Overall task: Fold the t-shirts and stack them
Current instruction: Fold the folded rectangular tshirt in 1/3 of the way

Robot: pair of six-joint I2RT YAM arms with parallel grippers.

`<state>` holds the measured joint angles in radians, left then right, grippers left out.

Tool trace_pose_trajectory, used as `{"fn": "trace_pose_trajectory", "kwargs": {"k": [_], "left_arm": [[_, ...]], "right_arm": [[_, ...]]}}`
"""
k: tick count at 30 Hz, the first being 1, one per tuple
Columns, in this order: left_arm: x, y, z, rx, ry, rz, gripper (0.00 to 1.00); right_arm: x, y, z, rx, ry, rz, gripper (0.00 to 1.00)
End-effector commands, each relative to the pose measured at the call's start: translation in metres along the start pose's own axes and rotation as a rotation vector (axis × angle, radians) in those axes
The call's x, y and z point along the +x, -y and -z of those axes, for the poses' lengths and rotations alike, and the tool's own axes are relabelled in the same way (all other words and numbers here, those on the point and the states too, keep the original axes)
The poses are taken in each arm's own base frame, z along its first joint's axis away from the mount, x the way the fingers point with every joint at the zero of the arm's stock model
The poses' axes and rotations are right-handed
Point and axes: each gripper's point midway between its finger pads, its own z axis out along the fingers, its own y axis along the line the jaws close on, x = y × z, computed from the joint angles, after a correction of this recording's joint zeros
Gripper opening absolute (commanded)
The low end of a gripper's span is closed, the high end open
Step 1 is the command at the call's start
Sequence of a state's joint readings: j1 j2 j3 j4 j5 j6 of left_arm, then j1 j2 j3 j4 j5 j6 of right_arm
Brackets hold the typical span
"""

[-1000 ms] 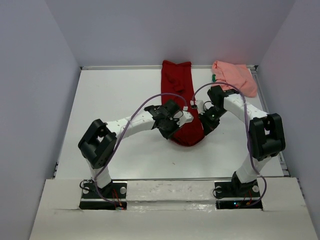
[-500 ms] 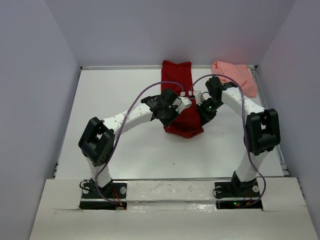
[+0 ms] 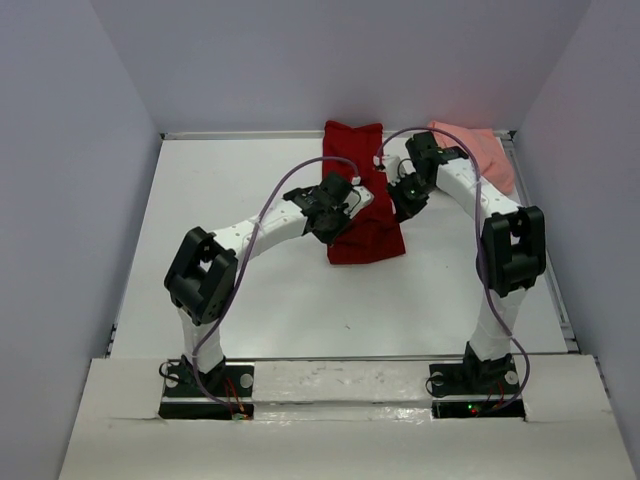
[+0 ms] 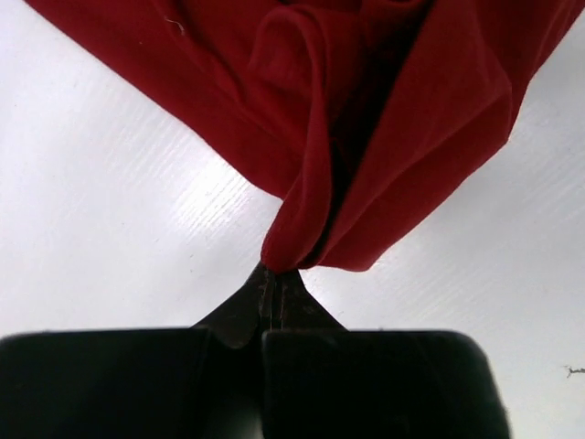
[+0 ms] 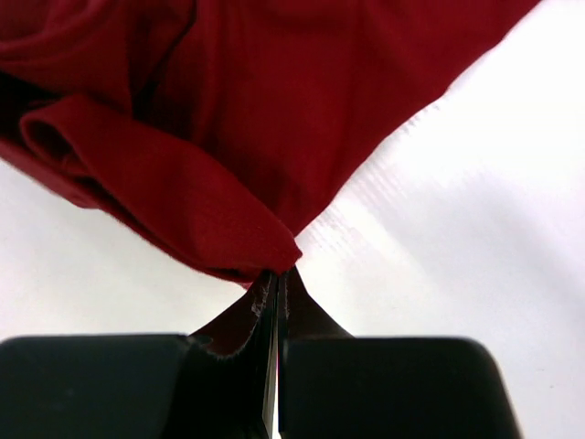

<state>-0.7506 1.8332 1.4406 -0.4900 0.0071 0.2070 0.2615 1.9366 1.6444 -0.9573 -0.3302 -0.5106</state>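
Found red shirt on table, centre to far edge, long axis running from far wall toward the near edge. Found left gripper pressed tight on a bunched cloth corner at the shirt's left side, and right gripper likewise clamped on a corner at its right side. Confirmed in both wrist views: red fabric nipped at the very tips, spreading ahead of the jaws. Judged as mid-fold: near end held up by both corners, to be carried along the long axis and laid over the far half. Equal reach, one arm at each side. Noted pink shirt at far right corner, near right gripper. Open room to left and near side; little toward the far wall.
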Motion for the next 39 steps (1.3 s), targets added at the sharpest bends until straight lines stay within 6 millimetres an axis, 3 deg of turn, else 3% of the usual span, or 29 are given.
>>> {"fn": "trace_pose_trajectory", "kwargs": {"k": [1,11,27,39], "left_arm": [[-0.026,-0.024,0.01,-0.108,0.061,0.033,0.0],[-0.047,-0.057,0.015,-0.18,0.111,0.065,0.0],[-0.059,-0.066,-0.004,-0.177,0.104,0.06,0.0],[-0.068,-0.089,-0.01,-0.248,0.116,0.102,0.0]], "right_arm": [[-0.03,0.024,0.01,0.095,0.069,0.005,0.0],[-0.045,0.041,0.005,0.122,0.092,-0.001,0.0],[-0.087,0.072,-0.007,0.166,0.145,0.017,0.0],[-0.1,0.09,-0.012,0.195,0.162,0.018,0.0]]}}
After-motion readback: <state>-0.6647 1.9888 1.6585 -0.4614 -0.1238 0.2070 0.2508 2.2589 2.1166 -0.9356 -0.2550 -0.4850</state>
